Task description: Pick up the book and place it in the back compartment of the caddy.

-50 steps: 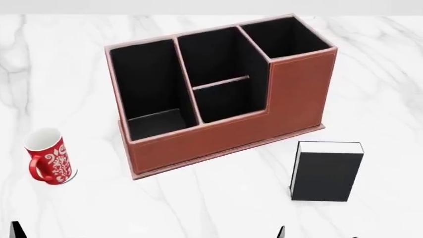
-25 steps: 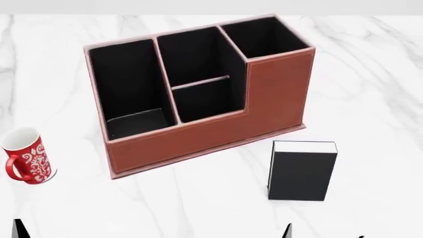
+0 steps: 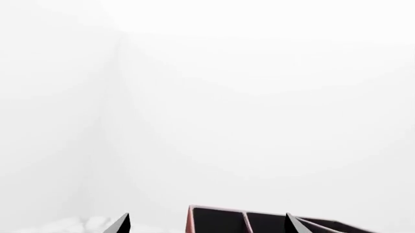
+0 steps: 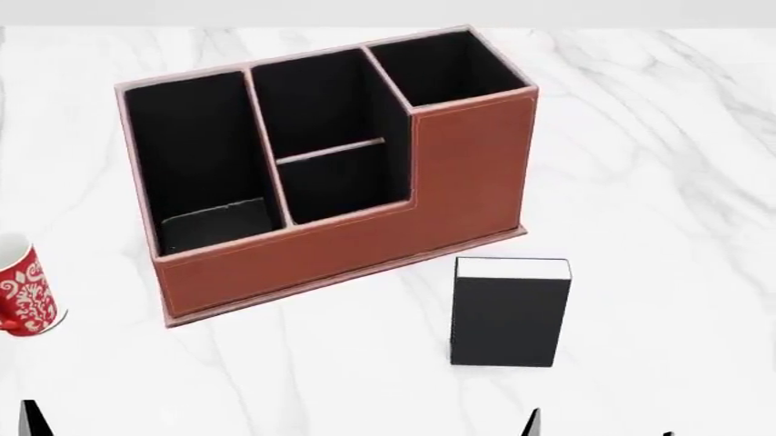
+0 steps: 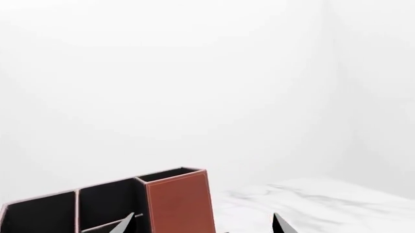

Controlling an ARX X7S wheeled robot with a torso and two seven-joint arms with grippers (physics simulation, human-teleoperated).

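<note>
The black book [image 4: 510, 313] with white page edges stands upright on the marble table [image 4: 679, 182], just in front of the right end of the caddy [image 4: 352, 245]. The reddish-brown caddy stands with nothing in its black-lined compartments. Both grippers sit low at the near edge, apart from the book. Only a fingertip [image 4: 31, 420] of the left one and a fingertip [image 4: 530, 423] of the right one show in the head view. The left gripper [image 3: 207, 225] is open, facing the caddy [image 3: 259, 223]. The right gripper [image 5: 204, 225] is open too, with the caddy [image 5: 178, 199] beyond it.
A red-and-white patterned mug [image 4: 24, 298] stands at the left edge of the head view, left of the caddy. White marble spreads right of and behind the caddy. The table's far edge runs along the top of the head view.
The whole scene has slid left in the head view, so the view has turned or moved right. The mug is now half cut off. Book and caddy keep their places on the table.
</note>
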